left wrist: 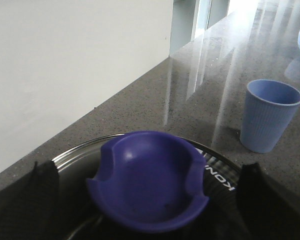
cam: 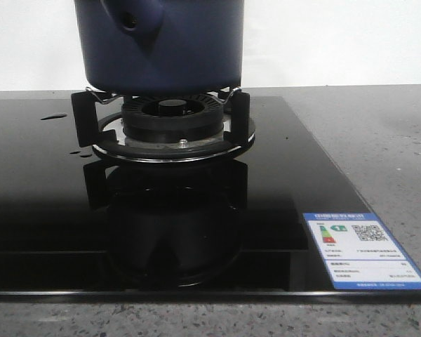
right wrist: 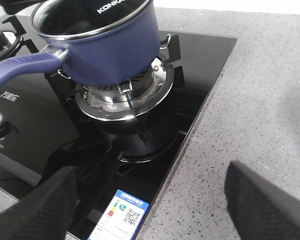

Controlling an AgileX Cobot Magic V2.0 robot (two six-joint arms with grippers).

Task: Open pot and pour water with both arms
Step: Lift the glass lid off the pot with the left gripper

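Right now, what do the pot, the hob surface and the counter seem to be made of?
The pot: probably metal with a matte navy coating; its bare rim shines silver. The hob surface: glossy black, likely glass, since it mirrors the burner above it. The counter: speckled grey with a polished sheen, stone or a composite; which one can't be told.
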